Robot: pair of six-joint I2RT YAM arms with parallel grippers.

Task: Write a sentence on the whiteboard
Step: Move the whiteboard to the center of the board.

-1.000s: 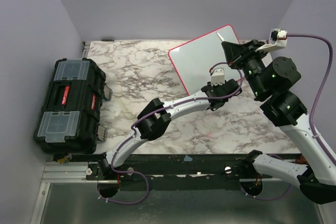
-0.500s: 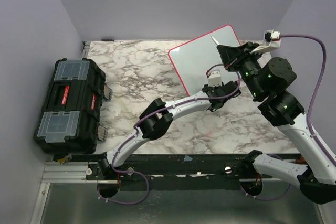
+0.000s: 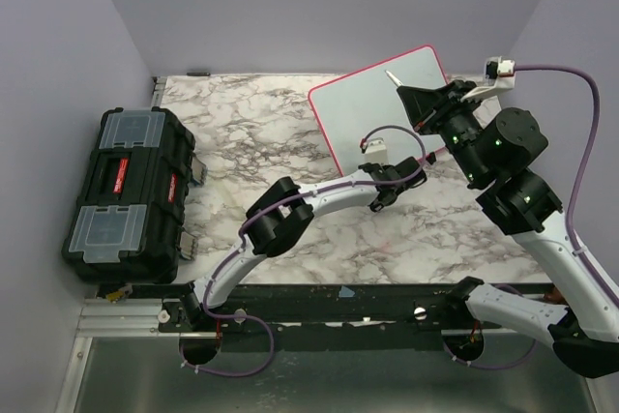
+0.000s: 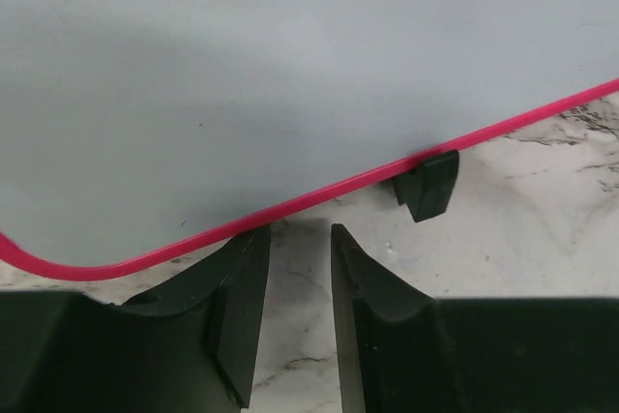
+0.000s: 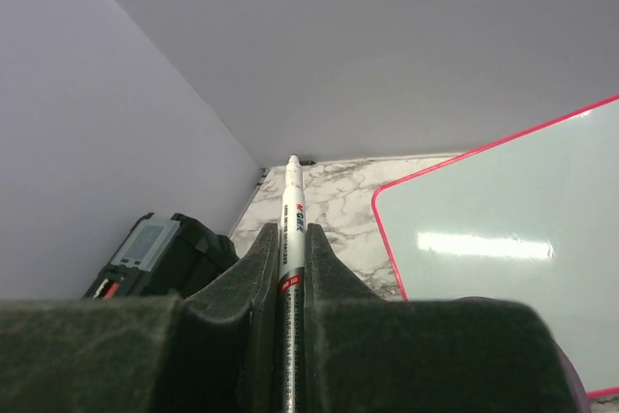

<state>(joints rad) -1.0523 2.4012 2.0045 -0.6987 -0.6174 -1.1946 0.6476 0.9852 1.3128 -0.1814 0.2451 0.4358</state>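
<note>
Since a second ago your left gripper (image 4: 297, 235) has slid left, just off the near rim of the whiteboard (image 3: 372, 108), jaws narrowly parted on nothing; the board lies at the far right of the table (image 3: 251, 132). Pin that rim before your right gripper (image 5: 290, 235), clamped on the marker (image 5: 293, 191), lowers its tip.

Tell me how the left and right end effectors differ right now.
The right end effector is shut on a white marker; the left end effector holds nothing, jaws slightly apart. The right is raised near the whiteboard; the left sits low at its pink rim. Both are black.
</note>
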